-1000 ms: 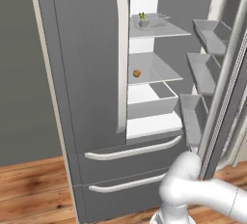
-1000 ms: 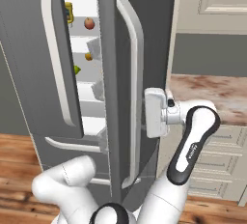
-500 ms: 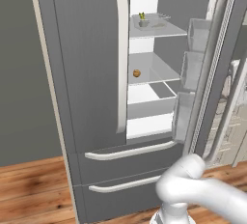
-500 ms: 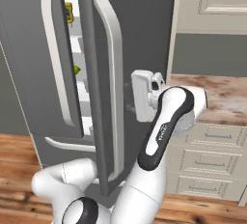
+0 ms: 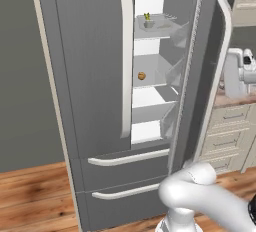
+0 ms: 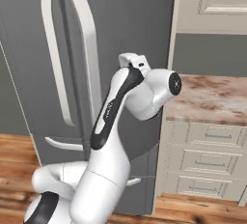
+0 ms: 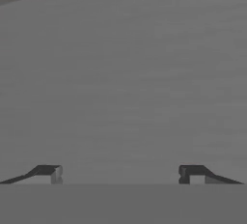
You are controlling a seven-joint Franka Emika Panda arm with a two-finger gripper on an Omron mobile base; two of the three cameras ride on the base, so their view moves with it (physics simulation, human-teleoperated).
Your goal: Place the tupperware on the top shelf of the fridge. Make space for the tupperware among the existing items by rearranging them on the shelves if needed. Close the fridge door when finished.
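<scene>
Two-finger dark-tipped gripper (image 7: pixel 120 174) spread wide, empty, facing the dark grey outer face of the tall French-door fridge (image 5: pixel 85 76). Right door about half open. Farther in, small translucent tupperware (image 5: pixel 148 22) on the thin light-grey top shelf (image 5: pixel 162 30); small tan-brown round item (image 5: pixel 141 76) one shelf lower.

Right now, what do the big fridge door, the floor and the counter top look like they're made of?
The fridge door looks like brushed dark grey metal, dull and smooth, though it could be painted. Its handle looks like pale plastic or satin metal. The floor looks like glossy wooden planks, orange-brown with grain lines. The counter top looks like polished stone, with mottled pink-brown blotches.
</scene>
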